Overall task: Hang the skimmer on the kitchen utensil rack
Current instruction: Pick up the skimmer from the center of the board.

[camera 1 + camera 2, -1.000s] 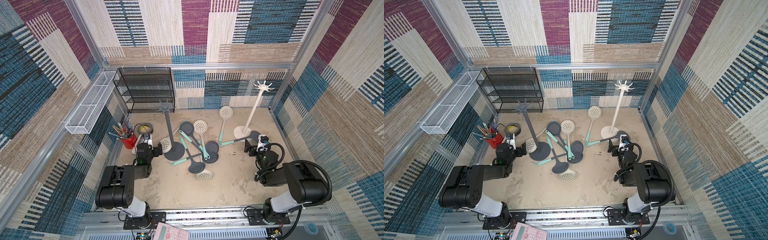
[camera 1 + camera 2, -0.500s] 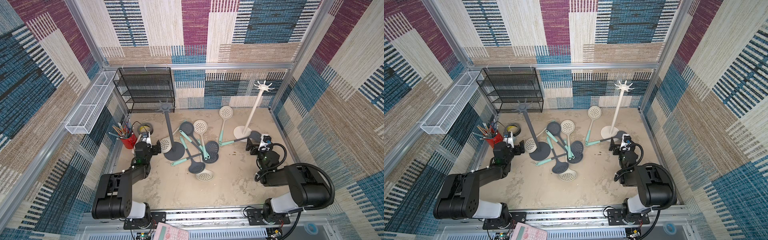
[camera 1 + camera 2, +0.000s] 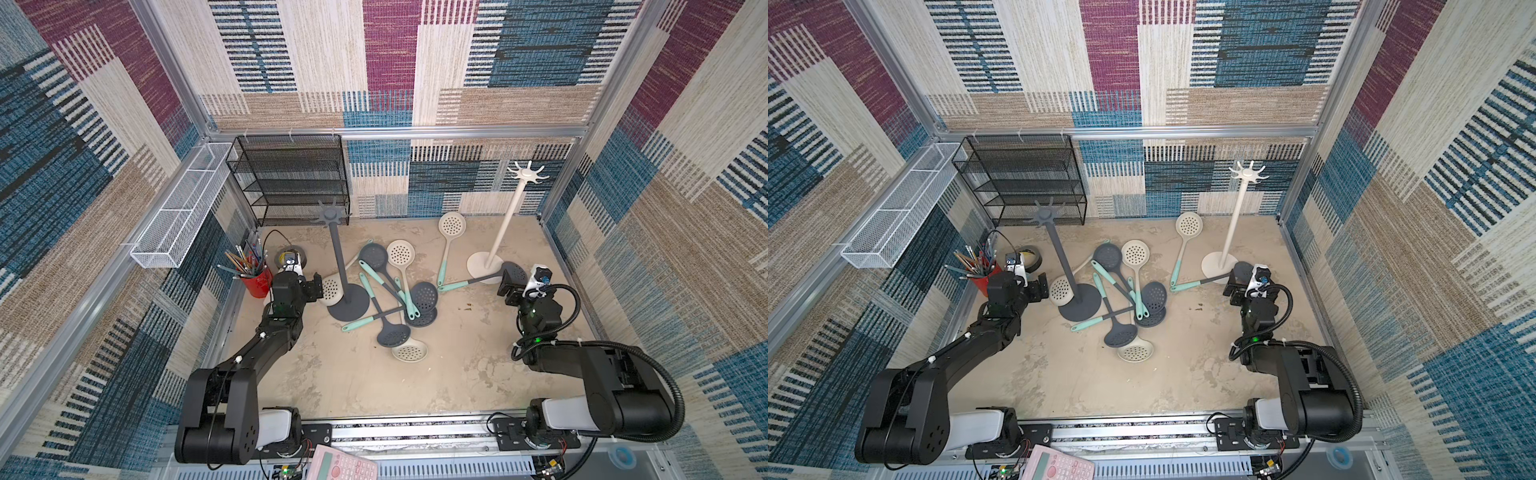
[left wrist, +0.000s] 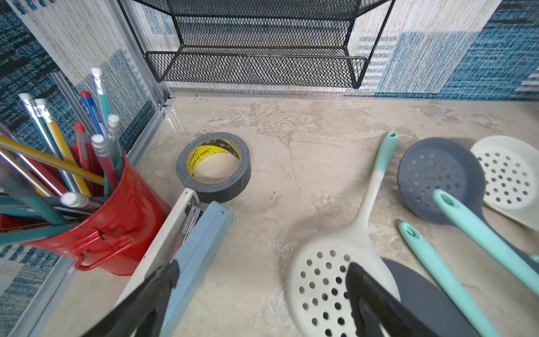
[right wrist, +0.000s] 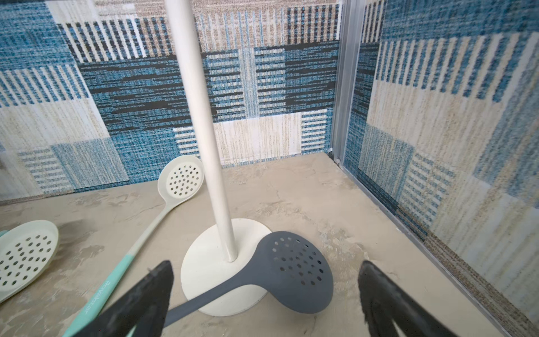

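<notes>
Several skimmers lie on the table. My left gripper (image 3: 316, 289) (image 4: 262, 271) is open and well above the table, and one finger overlaps the head of a cream skimmer (image 3: 332, 286) (image 4: 323, 280). That skimmer lies against the base of the grey utensil rack (image 3: 348, 306). My right gripper (image 3: 509, 286) (image 5: 267, 267) is open, well above and short of the head of a grey skimmer (image 5: 294, 271) with a teal handle. The grey head rests on the base of the white utensil rack (image 3: 505, 224) (image 5: 204, 286). The hooks of both racks are bare in both top views.
A pile of grey and cream skimmers (image 3: 395, 291) fills the middle. A red cup of pencils (image 4: 116, 221), a tape roll (image 4: 214, 169) and a blue stapler (image 4: 189, 233) sit close to my left gripper. A black mesh shelf (image 3: 291, 178) and a white wire basket (image 3: 183, 208) line the back left.
My left arm has raised its gripper straight up. The right arm has raised and turned its gripper a little.
</notes>
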`<state>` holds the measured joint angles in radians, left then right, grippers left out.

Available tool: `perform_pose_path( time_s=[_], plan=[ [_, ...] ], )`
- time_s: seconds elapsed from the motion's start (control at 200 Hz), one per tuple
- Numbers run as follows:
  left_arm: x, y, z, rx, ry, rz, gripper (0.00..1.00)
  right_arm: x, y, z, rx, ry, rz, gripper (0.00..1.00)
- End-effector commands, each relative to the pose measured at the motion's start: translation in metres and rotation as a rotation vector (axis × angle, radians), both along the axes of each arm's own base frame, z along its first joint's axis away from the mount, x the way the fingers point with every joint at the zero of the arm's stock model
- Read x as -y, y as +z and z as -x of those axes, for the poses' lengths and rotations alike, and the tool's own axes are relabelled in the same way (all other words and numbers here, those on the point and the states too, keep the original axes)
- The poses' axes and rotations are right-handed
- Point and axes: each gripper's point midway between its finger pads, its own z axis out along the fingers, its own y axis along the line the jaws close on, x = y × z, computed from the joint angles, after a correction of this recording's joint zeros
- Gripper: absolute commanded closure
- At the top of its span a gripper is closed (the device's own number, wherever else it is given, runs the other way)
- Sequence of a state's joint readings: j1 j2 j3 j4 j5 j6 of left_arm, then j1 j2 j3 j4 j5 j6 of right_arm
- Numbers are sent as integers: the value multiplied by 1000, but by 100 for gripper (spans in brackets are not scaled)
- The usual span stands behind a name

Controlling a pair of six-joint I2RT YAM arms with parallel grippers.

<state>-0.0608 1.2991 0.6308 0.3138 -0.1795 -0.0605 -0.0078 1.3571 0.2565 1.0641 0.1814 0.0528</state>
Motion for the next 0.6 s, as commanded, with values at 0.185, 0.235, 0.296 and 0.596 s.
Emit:
perform_pose_path(
  time_s=[0.185,0.235,0.296,0.596],
  plan=[
    [10,-2,33,-169,29,157,9,13,-12,-7,-135,-108,-163,1],
    [15,2,38,-172,16,179,9,11,-12,-9,-157,-113,-190,1],
    [19,3,45,-182,-1,201,9,4,-8,-11,-166,-93,-228,1],
    [54,-2,80,-287,-109,302,11,-77,-9,-16,-274,183,-300,0]
  ],
)
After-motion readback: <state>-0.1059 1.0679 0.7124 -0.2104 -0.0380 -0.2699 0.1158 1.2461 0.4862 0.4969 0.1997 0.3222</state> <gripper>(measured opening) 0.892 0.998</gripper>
